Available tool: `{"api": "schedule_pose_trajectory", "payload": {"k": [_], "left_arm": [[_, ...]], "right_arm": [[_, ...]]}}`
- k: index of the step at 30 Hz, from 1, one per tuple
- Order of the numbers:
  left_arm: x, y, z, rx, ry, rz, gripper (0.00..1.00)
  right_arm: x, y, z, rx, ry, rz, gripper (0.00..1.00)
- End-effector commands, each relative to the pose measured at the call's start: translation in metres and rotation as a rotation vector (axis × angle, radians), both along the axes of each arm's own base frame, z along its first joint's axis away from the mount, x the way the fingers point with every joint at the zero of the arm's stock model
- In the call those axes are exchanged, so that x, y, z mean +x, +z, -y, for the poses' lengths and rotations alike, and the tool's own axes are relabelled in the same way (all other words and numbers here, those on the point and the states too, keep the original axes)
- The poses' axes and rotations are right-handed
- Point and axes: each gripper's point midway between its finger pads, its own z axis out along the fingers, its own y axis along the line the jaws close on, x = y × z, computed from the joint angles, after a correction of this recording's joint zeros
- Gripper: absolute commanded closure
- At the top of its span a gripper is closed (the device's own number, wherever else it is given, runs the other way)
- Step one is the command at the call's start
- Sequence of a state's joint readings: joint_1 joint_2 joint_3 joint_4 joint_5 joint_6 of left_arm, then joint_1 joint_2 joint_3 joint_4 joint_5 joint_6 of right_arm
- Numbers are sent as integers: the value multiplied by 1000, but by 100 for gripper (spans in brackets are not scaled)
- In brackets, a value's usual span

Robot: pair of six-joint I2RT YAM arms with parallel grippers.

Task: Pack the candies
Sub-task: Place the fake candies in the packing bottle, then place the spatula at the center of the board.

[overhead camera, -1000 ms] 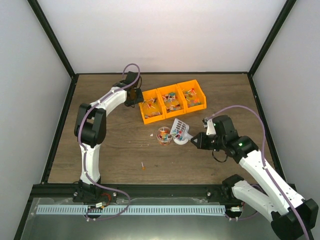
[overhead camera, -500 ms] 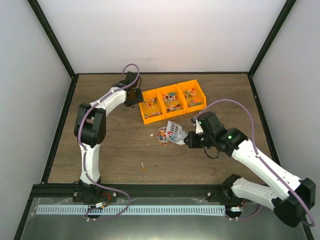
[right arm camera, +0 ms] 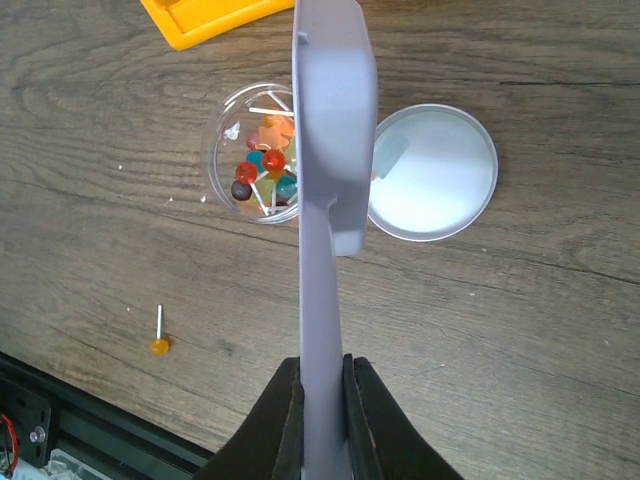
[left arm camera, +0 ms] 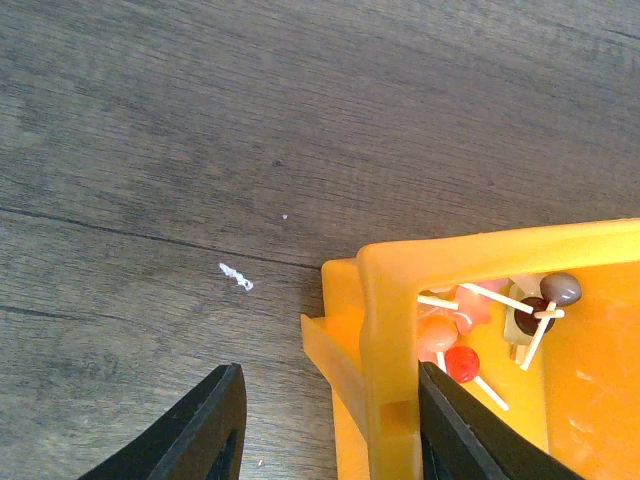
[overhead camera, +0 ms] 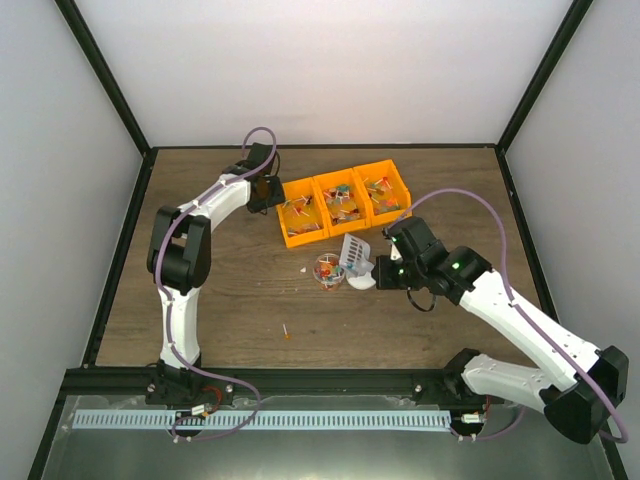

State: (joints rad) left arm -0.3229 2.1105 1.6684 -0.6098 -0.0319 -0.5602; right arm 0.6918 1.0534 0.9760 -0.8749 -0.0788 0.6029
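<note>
The candies are tiny coloured lollipops lying in a small clear cup, which also shows in the top view. More candies lie in the orange three-part bin. My right gripper is shut on the handle of the grey slotted scoop, whose head hangs over the cup's right rim. My left gripper is open and straddles the bin's left corner wall: one finger is inside against the wall, the other is outside and apart from it.
A round white lid lies on the table right of the cup. One loose orange lollipop lies nearer the front edge, also seen from the top. Dark frame rails border the wooden table.
My right arm swung left and tipped the scoop over the cup, then drew back a little. The scoop now hangs over the cup's right rim. My left arm has not moved.
</note>
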Motion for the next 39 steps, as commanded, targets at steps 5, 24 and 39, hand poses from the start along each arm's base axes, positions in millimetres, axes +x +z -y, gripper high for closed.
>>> {"api": "schedule_pose_trajectory", "payload": {"k": [5,24,39], "left_arm": [[-6,14,-5,-13,-11,16,54],[-22,32,-4,-20,-25,30,54],[-43,16,12,-19,-1,-13,48]], "right_arm": [[29,60,6,250,-128,135,99],[79,55,47,563,-180,196,99],[95,0,173,860,-614,244,99]]}}
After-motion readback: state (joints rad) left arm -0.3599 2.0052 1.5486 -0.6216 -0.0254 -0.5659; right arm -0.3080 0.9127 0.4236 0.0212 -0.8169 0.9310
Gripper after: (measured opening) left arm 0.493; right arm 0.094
